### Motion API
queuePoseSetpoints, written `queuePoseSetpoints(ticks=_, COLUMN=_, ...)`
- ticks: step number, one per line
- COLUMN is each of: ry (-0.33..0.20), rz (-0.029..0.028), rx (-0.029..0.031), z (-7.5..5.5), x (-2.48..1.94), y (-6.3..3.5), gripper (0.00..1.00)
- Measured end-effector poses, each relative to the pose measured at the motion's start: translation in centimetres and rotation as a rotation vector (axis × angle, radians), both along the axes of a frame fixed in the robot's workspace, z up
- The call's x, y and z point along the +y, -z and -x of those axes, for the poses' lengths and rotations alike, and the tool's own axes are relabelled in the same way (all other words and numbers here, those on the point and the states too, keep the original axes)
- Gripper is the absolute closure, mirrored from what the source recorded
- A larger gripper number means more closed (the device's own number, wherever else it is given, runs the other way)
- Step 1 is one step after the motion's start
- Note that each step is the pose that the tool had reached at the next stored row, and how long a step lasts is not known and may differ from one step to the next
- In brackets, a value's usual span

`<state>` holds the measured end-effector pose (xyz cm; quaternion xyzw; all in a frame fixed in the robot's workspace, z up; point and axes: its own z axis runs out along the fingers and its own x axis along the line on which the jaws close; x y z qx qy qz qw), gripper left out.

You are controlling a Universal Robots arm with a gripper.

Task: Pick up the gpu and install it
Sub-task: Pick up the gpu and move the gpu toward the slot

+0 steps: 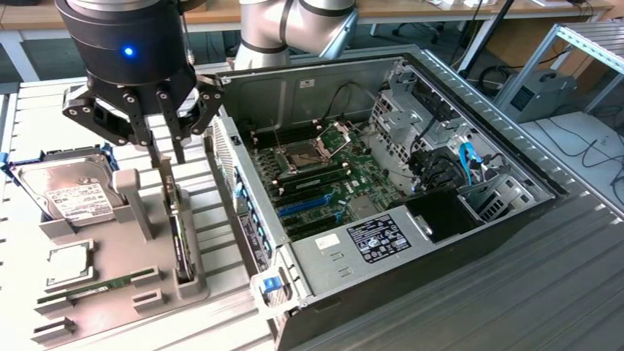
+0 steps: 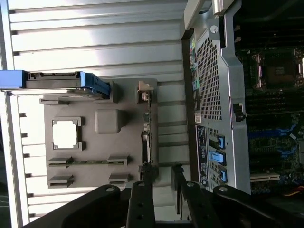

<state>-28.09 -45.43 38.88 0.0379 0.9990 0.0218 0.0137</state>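
The gpu (image 1: 178,234) stands on its long edge in a slot of the grey holder tray (image 1: 117,248), at the side nearest the computer case. In the wrist view the gpu (image 2: 146,135) is a thin dark strip seen edge-on. My gripper (image 1: 169,162) hangs just above the card's far end, its two black fingers pointing down. Seen from the wrist, the gripper (image 2: 160,173) has its fingers a little apart with nothing between them, and one fingertip (image 2: 144,176) lies over the card's end. It is open and holds nothing.
The open computer case (image 1: 390,183) lies to the exterior view's right, with its motherboard and blue expansion slots (image 1: 302,207) exposed. The tray (image 2: 109,152) also holds a hard drive (image 1: 69,194), a processor chip (image 1: 69,263) and a memory stick (image 1: 98,285). The case wall (image 2: 213,85) stands close beside the tray.
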Motion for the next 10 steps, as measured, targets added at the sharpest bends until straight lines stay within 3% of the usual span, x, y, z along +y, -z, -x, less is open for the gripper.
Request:
queuePoseSetpoints(ticks=5, ry=0.000, rz=0.0000, rx=0.0000, z=0.00, x=0.00, y=0.00, gripper=0.52)
queuePoseSetpoints(ticks=10, ry=0.000, rz=0.0001, rx=0.0001, z=0.00, x=0.00, y=0.01, gripper=0.52)
